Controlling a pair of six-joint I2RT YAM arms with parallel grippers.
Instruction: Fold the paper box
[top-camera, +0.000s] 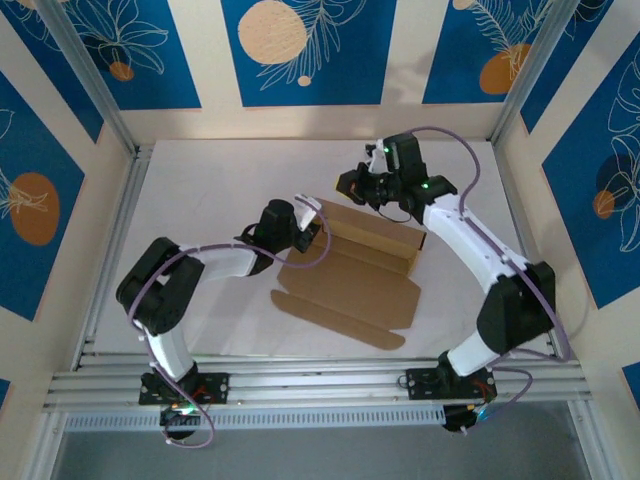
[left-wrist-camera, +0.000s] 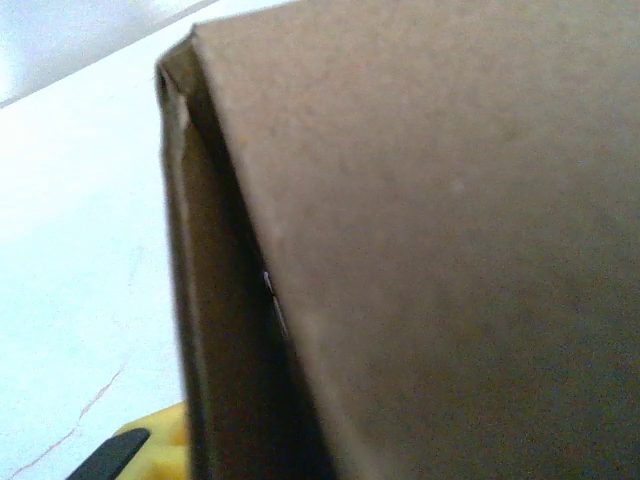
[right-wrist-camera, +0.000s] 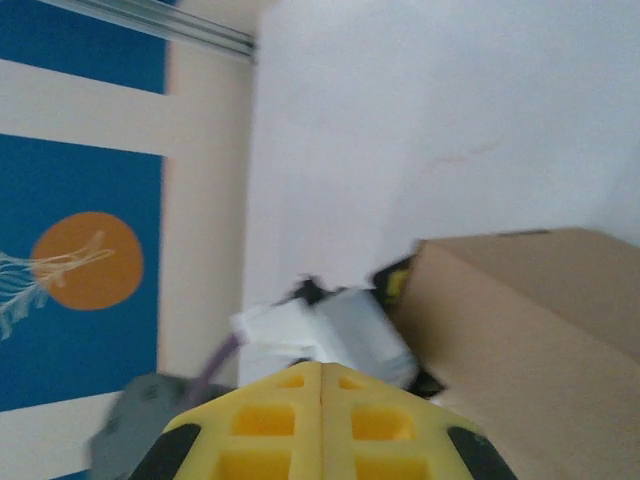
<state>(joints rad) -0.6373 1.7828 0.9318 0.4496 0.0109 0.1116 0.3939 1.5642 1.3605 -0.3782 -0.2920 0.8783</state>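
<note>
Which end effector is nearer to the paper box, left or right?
Left. The left end effector is at the left end of the paper box; the right end effector hovers beyond its far edge, apart.

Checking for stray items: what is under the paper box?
The paper box lies on the white table, with tabletop showing around its edges. Anything directly beneath the cardboard is covered from view.

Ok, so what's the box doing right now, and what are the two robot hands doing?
paper box: half folded, back walls standing up, front flap flat on the table.
left hand: at the box's left end; partly shut.
right hand: shut, holding nothing, beside the box.
</note>
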